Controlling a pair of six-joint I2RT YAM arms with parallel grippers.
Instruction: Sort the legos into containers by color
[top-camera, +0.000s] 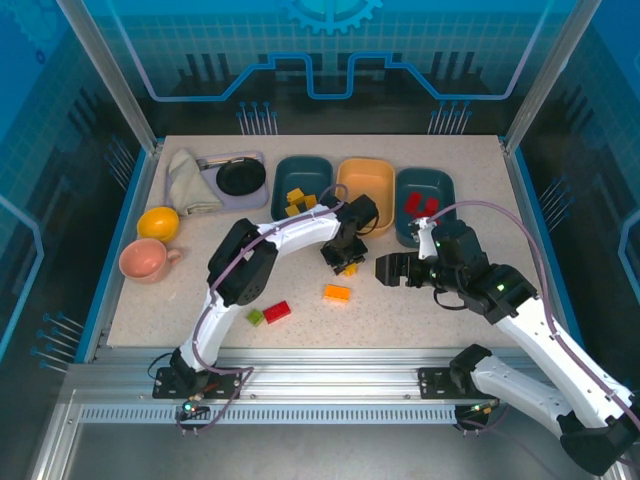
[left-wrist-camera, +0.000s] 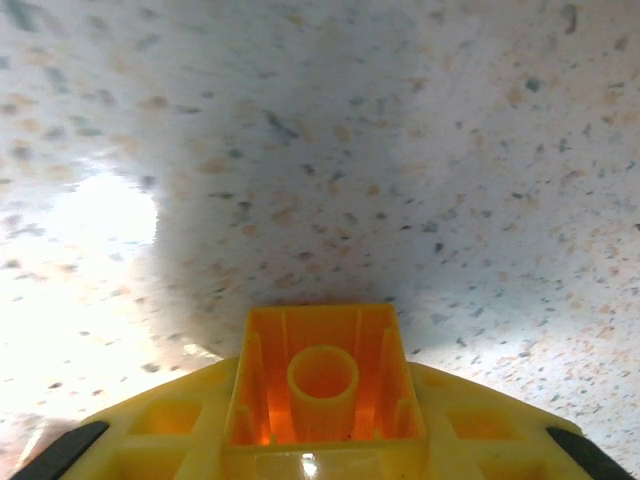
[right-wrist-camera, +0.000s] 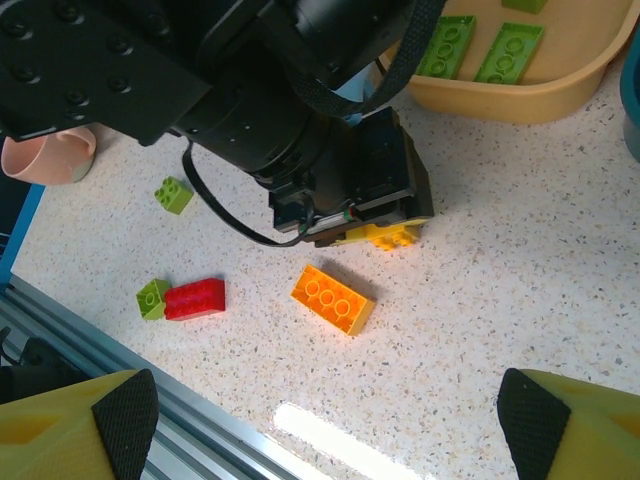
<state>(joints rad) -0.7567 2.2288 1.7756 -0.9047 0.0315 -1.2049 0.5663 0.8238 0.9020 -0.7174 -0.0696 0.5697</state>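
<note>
We find the left gripper down on the table near the orange-tan tray, clamped on a yellow brick. The overhead view hides the grip. The left wrist camera shows the brick's hollow side snug between the fingers. The right gripper hangs with jaws spread wide, holding nothing. Its camera adds green bricks in that tray and a loose orange brick just beside the left gripper.
</note>
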